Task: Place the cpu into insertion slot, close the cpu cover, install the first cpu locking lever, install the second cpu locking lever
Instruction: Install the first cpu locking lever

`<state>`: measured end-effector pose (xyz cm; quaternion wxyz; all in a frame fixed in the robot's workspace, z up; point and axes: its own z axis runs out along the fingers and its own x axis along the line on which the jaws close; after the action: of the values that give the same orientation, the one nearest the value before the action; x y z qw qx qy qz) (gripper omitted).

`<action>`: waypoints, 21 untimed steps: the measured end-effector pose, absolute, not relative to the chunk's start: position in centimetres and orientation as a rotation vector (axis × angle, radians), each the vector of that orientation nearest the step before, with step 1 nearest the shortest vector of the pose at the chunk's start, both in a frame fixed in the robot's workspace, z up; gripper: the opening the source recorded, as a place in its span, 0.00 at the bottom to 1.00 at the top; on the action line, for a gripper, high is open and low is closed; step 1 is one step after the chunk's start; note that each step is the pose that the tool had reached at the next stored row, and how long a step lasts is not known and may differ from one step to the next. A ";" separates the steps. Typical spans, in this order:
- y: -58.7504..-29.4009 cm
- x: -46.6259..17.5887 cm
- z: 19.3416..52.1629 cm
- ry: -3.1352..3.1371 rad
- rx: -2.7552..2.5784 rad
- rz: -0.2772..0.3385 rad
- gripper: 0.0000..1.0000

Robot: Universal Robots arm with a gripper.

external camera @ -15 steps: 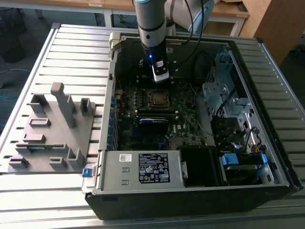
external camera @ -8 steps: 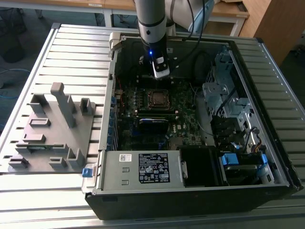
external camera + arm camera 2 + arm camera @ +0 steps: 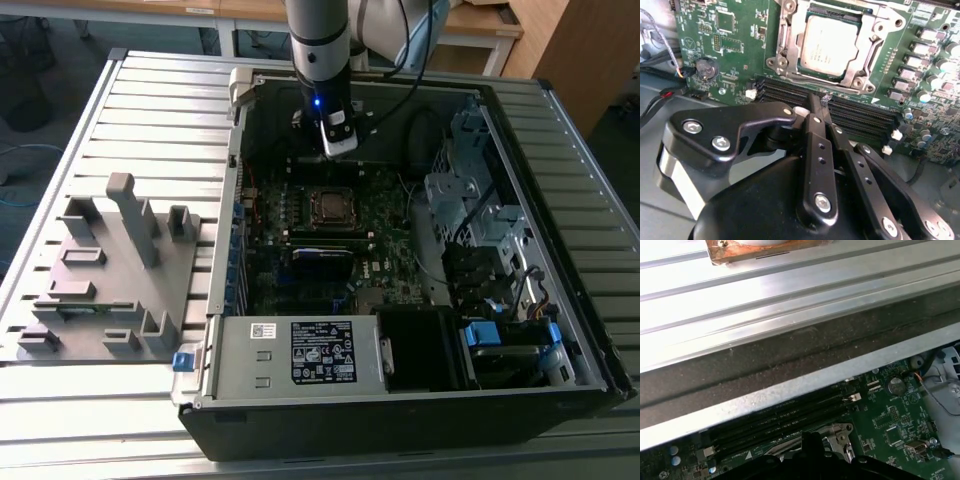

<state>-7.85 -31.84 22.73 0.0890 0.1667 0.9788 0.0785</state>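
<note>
cpu (image 3: pixel 829 45) seated (covered), gripper (image 3: pixel 821 107) above

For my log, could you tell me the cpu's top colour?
Dull silver-grey cpu, clearest in the second wrist view.

Grey-and-black arm (image 3: pixel 320 40) with blue light; black screw-studded fingers (image 3: pixel 815 145).

You see the cpu (image 3: pixel 830 44) topped in dull, brushed silver-grey metal, ringed by the cpu cover (image 3: pixel 867 50) of brighter, smoother plate. The gripper (image 3: pixel 819 102) looks like matt black metal (its screw heads shine). The motherboard (image 3: pixel 735 30) is glossy green laminate. In the first wrist view, the case wall (image 3: pixel 790 385) seems bare, faintly scuffed steel.
</note>
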 end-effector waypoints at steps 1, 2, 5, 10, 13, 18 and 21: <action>-31.8 -7.8 22.7 2.913 0.496 0.233 0.10; -31.8 -7.8 22.7 2.922 0.498 0.232 0.10; -31.8 -7.7 22.7 2.971 0.512 0.220 0.10; -31.8 -7.7 22.6 3.034 0.529 0.203 0.10; -31.8 -7.7 22.6 3.034 0.529 0.203 0.10; -31.8 -7.3 22.6 3.035 0.528 0.203 0.10; -31.8 -6.9 22.6 3.038 0.515 0.203 0.10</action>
<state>-6.90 -31.83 22.61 0.0270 0.1669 0.9834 0.0658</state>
